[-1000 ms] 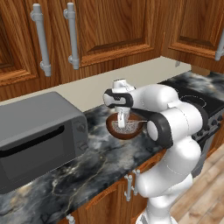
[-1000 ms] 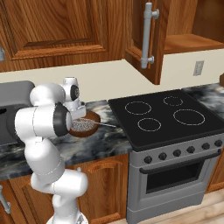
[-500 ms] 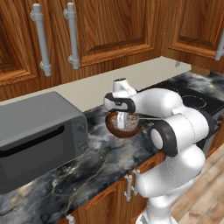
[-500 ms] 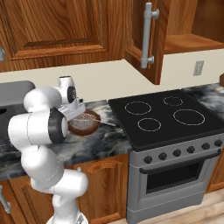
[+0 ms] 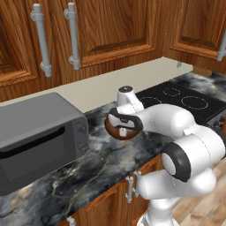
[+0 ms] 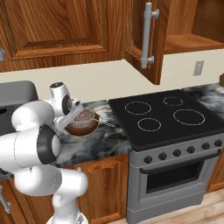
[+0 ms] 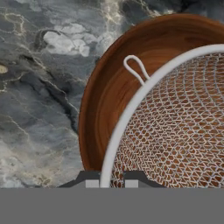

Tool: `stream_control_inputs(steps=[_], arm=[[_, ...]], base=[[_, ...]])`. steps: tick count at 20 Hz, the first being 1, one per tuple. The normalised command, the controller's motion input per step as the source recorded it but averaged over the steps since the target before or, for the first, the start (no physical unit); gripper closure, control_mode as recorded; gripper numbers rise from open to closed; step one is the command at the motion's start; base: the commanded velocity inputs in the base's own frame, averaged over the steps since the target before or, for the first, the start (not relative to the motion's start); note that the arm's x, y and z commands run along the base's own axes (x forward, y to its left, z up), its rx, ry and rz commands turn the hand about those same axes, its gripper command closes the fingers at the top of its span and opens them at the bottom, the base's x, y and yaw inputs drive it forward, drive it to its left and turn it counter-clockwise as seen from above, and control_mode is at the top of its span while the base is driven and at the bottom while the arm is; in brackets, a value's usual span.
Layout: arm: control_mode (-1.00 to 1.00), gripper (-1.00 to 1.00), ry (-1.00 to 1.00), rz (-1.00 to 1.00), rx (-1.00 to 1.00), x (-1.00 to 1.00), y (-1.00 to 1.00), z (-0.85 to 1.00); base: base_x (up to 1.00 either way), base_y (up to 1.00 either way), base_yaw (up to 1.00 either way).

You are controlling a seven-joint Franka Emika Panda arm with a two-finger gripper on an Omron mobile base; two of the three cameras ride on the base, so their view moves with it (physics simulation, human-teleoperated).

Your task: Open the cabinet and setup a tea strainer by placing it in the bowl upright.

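Note:
The dark wooden bowl (image 5: 115, 130) (image 6: 81, 128) (image 7: 109, 87) stands on the marble counter between the toaster oven and the stove. The tea strainer (image 6: 84, 117) (image 7: 175, 131) has its mesh basket inside the bowl's rim, open side up and slightly tilted, with its thin handle pointing toward the stove. My gripper (image 7: 111, 179) (image 5: 125, 128) (image 6: 72, 120) is shut on the strainer's metal rim, one fingertip (image 7: 89, 179) on each side of it. The cabinet (image 6: 148, 39) above the stove has one door swung open, showing a bare shelf.
A grey toaster oven (image 5: 37, 134) sits on the counter (image 5: 92, 176) left of the bowl. The black stove top (image 6: 166, 116) lies to its right. Closed wall cabinet doors with bar handles (image 5: 73, 35) hang above the toaster.
My hand has stayed over the bowl with the strainer still gripped. The arm's elbow has swung outward and lower, toward the counter's front edge.

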Motion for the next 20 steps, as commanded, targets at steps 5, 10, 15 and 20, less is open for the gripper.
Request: stream_control_inputs(steps=[5,10,15,20], arm=[[-1.00,1.00,-0.12,0.00,0.00,-0.06,0.00,-0.05],[-1.00,1.00,0.01,0.00,0.00,-0.01,0.02,-0.09],[-1.00,1.00,0.00,0.00,0.00,0.00,0.04,0.00],[-1.00,1.00,0.00,0.00,0.00,0.00,0.02,0.00]], base=[[0.00,0.00,0.00],[0.00,0.00,0.00],[0.00,0.00,0.00],[0.00,0.00,0.00]])
